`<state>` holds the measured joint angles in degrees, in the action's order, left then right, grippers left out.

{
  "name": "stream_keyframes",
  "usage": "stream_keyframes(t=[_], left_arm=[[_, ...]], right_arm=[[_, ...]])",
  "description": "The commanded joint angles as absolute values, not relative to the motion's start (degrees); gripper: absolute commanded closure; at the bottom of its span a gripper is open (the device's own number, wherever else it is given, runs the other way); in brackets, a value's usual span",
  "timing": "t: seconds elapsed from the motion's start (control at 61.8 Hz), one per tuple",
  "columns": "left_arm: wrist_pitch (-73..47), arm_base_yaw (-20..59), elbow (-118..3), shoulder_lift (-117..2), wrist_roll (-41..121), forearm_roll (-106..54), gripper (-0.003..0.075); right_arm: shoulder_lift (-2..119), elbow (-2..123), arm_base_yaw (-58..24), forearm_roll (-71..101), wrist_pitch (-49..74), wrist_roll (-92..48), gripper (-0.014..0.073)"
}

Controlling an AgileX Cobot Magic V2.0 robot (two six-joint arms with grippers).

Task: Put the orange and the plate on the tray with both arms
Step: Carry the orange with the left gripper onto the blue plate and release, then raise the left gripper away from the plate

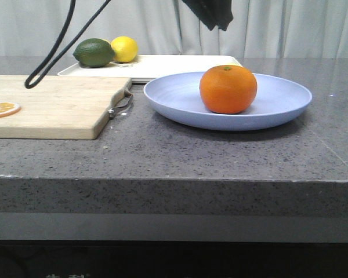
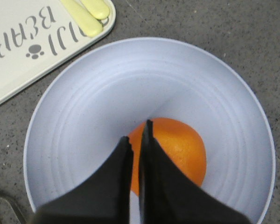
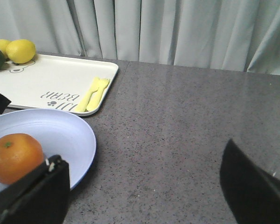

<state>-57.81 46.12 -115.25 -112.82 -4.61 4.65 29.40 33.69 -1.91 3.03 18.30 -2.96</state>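
Note:
The orange (image 1: 228,88) rests in the pale lavender plate (image 1: 278,95) on the grey table, in front of the cream-white tray (image 1: 180,62). My left gripper (image 1: 214,14) hangs above the orange. In the left wrist view its fingers (image 2: 137,133) are shut on nothing, over the orange (image 2: 182,149) and plate (image 2: 107,93), with the tray (image 2: 18,70) beside the plate. My right gripper (image 3: 142,154) stands wide open, high over bare table beside the plate (image 3: 60,130), holding nothing. The orange (image 3: 14,156) and tray (image 3: 60,79) show there too. The front view does not show the right gripper.
A green avocado (image 1: 94,52) and a yellow lemon (image 1: 124,48) sit at the tray's far left corner, and yellow cutlery (image 3: 94,93) lies on it. At the left, a wooden cutting board (image 1: 52,104) holds a dried orange slice (image 1: 1,108). A black cable (image 1: 52,52) hangs over the board.

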Motion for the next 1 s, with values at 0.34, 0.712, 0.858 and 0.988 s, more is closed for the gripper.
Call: stream_keyframes(t=[0.34,0.712,0.858,0.988], left_arm=[[-73.3,46.4,-121.4,-108.6,-4.6,6.9,0.0738],[-73.3,43.8,-113.7,-99.3,-4.9,10.0,0.0738],[-73.3,38.0,-105.5,-92.8,-6.0,10.0,0.0738],[-72.5,31.0,-97.5,-86.3,-6.8,10.0,0.0738]], right_arm=[[29.9,35.6,-1.7,3.1,13.5,-3.5,-0.0060],[29.9,35.6,-1.7,3.1,13.5,-3.5,-0.0060],[29.9,35.6,-1.7,3.1,13.5,-3.5,-0.0060],[29.9,35.6,-1.7,3.1,13.5,-3.5,-0.0060]])
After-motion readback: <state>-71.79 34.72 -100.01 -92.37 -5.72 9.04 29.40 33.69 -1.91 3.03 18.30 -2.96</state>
